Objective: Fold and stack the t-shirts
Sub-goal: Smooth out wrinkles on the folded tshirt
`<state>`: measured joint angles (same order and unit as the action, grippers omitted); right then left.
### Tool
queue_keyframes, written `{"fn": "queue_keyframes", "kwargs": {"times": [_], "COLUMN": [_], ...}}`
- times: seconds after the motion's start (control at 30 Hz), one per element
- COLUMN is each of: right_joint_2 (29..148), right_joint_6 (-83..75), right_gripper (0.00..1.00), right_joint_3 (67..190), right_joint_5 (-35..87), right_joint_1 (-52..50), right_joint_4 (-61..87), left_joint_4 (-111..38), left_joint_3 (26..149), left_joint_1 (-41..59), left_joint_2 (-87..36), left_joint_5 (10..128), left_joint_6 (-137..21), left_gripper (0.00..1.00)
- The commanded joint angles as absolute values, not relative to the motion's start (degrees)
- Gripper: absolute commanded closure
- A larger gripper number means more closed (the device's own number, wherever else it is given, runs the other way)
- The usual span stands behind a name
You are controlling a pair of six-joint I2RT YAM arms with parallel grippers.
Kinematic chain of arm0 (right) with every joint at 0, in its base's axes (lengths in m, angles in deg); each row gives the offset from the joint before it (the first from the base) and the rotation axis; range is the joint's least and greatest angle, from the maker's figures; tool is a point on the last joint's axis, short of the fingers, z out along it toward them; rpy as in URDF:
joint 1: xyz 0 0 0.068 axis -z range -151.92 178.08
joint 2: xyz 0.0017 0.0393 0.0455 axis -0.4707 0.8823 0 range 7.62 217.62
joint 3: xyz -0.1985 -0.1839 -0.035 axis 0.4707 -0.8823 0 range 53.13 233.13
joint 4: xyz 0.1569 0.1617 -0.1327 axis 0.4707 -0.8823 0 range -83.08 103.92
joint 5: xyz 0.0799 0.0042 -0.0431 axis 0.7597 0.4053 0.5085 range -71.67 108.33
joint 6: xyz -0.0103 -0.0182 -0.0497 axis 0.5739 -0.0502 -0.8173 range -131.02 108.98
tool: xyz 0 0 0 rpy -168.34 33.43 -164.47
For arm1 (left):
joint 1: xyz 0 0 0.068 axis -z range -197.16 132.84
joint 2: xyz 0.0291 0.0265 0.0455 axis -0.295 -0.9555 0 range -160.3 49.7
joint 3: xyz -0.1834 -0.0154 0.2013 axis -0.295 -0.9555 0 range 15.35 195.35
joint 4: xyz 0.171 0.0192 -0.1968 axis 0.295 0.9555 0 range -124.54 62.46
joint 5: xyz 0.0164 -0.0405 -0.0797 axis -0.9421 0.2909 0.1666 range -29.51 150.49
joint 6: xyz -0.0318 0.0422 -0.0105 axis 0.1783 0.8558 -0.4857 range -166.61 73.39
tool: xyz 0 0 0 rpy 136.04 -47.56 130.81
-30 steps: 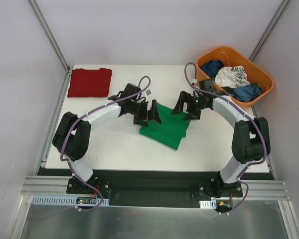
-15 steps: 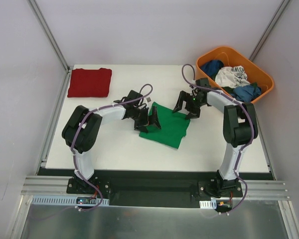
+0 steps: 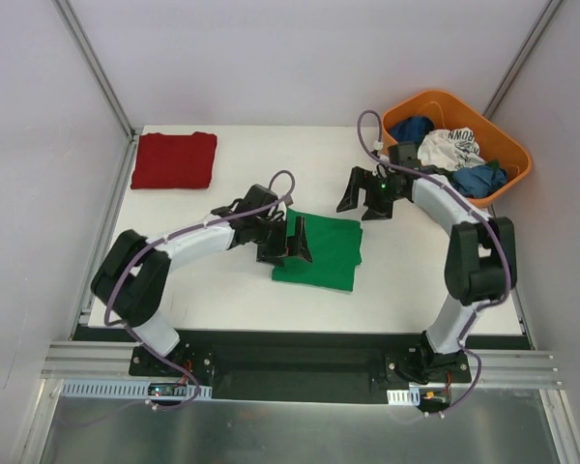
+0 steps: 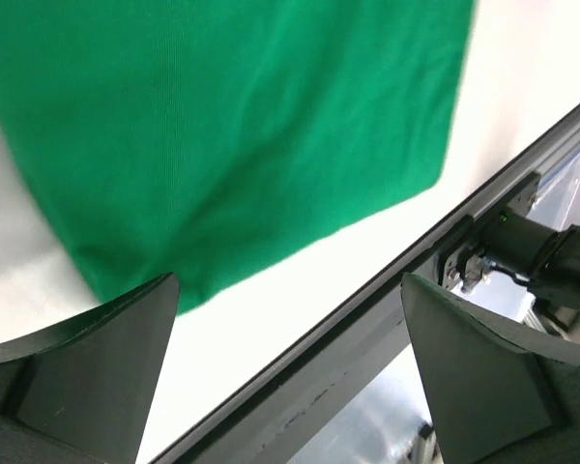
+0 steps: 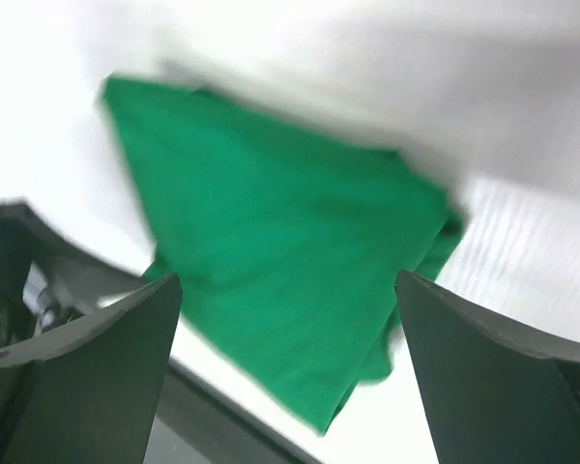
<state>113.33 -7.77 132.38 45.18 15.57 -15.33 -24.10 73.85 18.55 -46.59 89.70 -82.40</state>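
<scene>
left gripper (image 3: 286, 242) is spread wide and empty at the left edge of the folded bright green cotton t-shirt (image 3: 331, 253), right gripper (image 3: 362, 199) also gaping, empty, hovering off its far right corner. folded dark red t-shirt (image 3: 174, 159) sits well apart in the far left corner of the white table (image 3: 222, 290). green looks done folding imo, so next would be pinching it and stacking it on red.

The white tabletop (image 3: 222, 290) carries a green t-shirt (image 3: 329, 253), folded into a flat packet and lying near the middle. Well apart from the green t-shirt, to its left and further back, a dark red t-shirt (image 3: 174, 160) lies folded flat in the corner. To the right of the green t-shirt and behind it stands an orange basket (image 3: 507, 184); whether it rests fully on the tabletop cannot be told.
</scene>
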Motion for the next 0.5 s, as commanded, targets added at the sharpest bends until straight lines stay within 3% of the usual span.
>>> {"fn": "queue_keyframes", "kwargs": {"times": [0.0, 0.1, 0.3, 0.47], "right_joint_2": [96.4, 90.3, 83.9, 84.6], "right_joint_6": [-7.0, -5.3, -0.9, 0.8], "right_gripper": [0.03, 0.03, 0.03, 0.03], "right_joint_3": [124.4, 115.2, 102.1, 95.9], "right_joint_5": [56.6, 63.6, 66.2, 69.4], "right_joint_1": [15.2, 13.2, 7.3, 7.0], "right_joint_4": [-12.0, -8.3, -6.0, -1.7], "left_joint_4": [-22.1, -21.9, -21.9, -21.9], "left_joint_3": [73.3, 75.6, 86.3, 95.1], "left_joint_1": [18.4, 18.1, 14.3, 13.3], "left_joint_2": [-37.0, -38.1, -49.9, -59.0], "left_joint_5": [82.5, 81.2, 85.4, 88.5], "left_joint_6": [-81.2, -78.7, -79.0, -79.1], "left_gripper": [0.01, 0.01, 0.01, 0.01]}}
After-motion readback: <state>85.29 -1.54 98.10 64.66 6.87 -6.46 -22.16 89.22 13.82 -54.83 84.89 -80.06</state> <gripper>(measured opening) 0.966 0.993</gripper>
